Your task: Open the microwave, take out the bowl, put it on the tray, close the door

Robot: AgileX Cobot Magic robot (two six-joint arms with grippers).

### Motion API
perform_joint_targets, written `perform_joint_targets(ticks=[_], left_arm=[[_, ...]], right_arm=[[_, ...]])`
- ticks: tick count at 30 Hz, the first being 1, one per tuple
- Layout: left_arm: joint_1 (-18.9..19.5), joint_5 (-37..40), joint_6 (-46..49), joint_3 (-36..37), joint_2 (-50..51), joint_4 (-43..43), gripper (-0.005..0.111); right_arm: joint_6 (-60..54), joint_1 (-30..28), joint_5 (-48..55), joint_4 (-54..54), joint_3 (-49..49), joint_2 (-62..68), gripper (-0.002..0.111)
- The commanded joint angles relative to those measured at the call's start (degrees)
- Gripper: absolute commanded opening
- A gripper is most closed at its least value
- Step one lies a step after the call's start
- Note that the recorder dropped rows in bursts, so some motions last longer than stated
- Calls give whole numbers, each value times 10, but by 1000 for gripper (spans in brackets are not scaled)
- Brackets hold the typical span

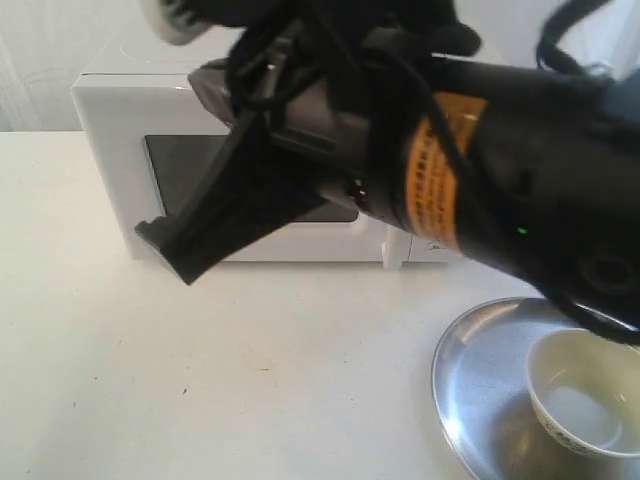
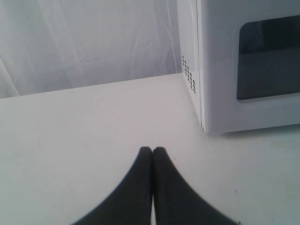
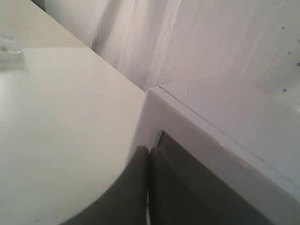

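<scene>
The white microwave (image 1: 110, 110) stands at the back of the table with its door (image 1: 180, 165) lying flush against the front. My right arm crosses in front of it, and its gripper (image 1: 165, 248) is shut and empty by the door's upper edge. In the right wrist view the shut gripper (image 3: 149, 150) points at the upper corner of the door (image 3: 201, 183). The cream-white bowl (image 1: 585, 405) sits in the silver tray (image 1: 480, 380) at the front right. My left gripper (image 2: 152, 150) is shut and empty over the table, left of the microwave (image 2: 215, 70).
The white bar handle (image 1: 395, 248) shows below my right arm. A white curtain (image 2: 84, 42) hangs behind the table. The white tabletop (image 1: 200, 380) stretches in front of the microwave. A small pale object (image 3: 7, 49) lies far off on the table.
</scene>
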Motion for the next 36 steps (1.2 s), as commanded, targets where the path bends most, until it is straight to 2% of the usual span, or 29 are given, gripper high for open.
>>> perform_joint_targets(ticks=[1, 7, 10, 12, 14, 15, 16, 19, 21, 24, 29, 36], left_arm=[[-1, 2, 0, -2, -1, -4, 0], [-1, 2, 0, -2, -1, -4, 0], [-1, 2, 0, -2, -1, -4, 0], [-1, 2, 0, -2, -1, -4, 0], [-1, 2, 0, -2, -1, -4, 0], [-1, 2, 0, -2, -1, -4, 0], [-1, 2, 0, -2, -1, -4, 0], [-1, 2, 0, -2, -1, -4, 0], [-1, 2, 0, -2, -1, -4, 0], [-1, 2, 0, -2, -1, -4, 0], [-1, 2, 0, -2, -1, -4, 0], [-1, 2, 0, -2, -1, -4, 0]], right_arm=[[92, 1, -7, 3, 38, -35, 0], [89, 1, 5, -19, 39, -41, 0], [90, 0, 65, -33, 40, -25, 0], [121, -45, 72, -33, 58, -29, 0], [145, -131, -35, -35, 96, -66, 0], [145, -192, -107, -39, 129, -111, 0], [150, -226, -133, -39, 150, -137, 0], [186, -375, -142, -35, 258, -263, 0], [186, -433, -142, -37, 307, -321, 0], [186, -497, -142, -37, 372, -411, 0], [186, -566, -144, -37, 451, -527, 0], [183, -608, -148, -37, 520, -634, 0]])
